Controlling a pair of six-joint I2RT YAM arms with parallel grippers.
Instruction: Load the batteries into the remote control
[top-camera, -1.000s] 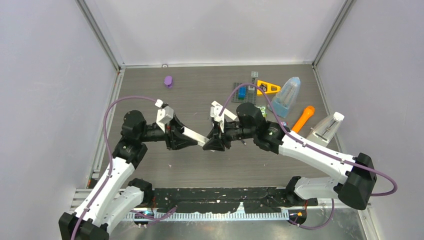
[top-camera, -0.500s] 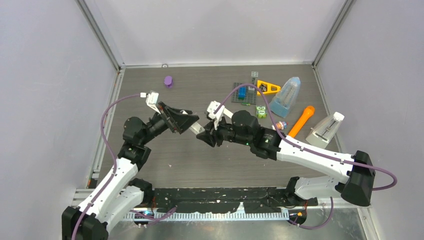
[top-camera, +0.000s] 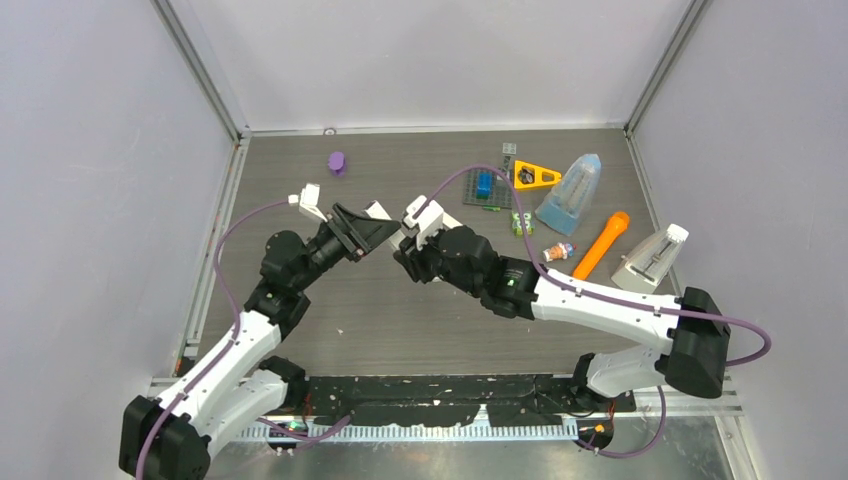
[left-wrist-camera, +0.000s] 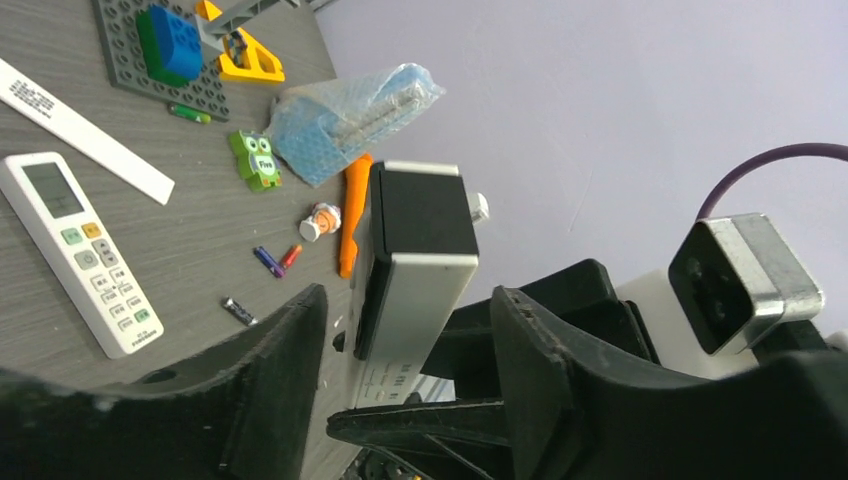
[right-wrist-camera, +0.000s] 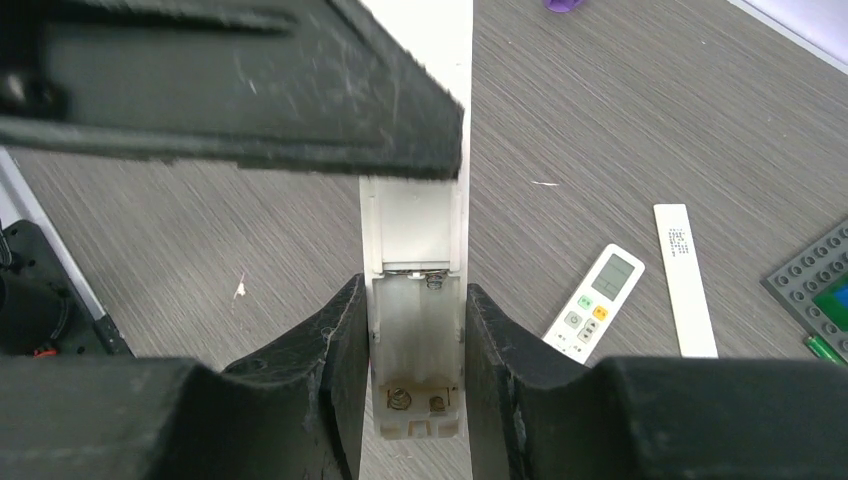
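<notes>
1. A second ago the left end effector (left-wrist-camera: 408, 300) was closed on one end of the remote control (right-wrist-camera: 415, 340), nearer the arms' bases. Now both arms have carried it farther away. The left fingers are apart, sitting around the remote's end with small gaps on both sides.
2. The right end effector (right-wrist-camera: 413, 305) is clamped on the remote's two long sides, so it alone holds it up.
3. We think the left one is about to take hold, which frees the right arm to go and fetch a battery.
4. The batteries (left-wrist-camera: 267, 262) are not in yet — they lie on the surface (right-wrist-camera: 650, 120), between the second remote (left-wrist-camera: 75, 250) and the orange toy (left-wrist-camera: 352, 215).
5. The remote is long, flat, smooth white plastic. Its open hollow shows little metal springs (right-wrist-camera: 398, 398).
6. The batteries are tiny round sticks — we think they could roll on the grey, wood-lined surface.
</notes>
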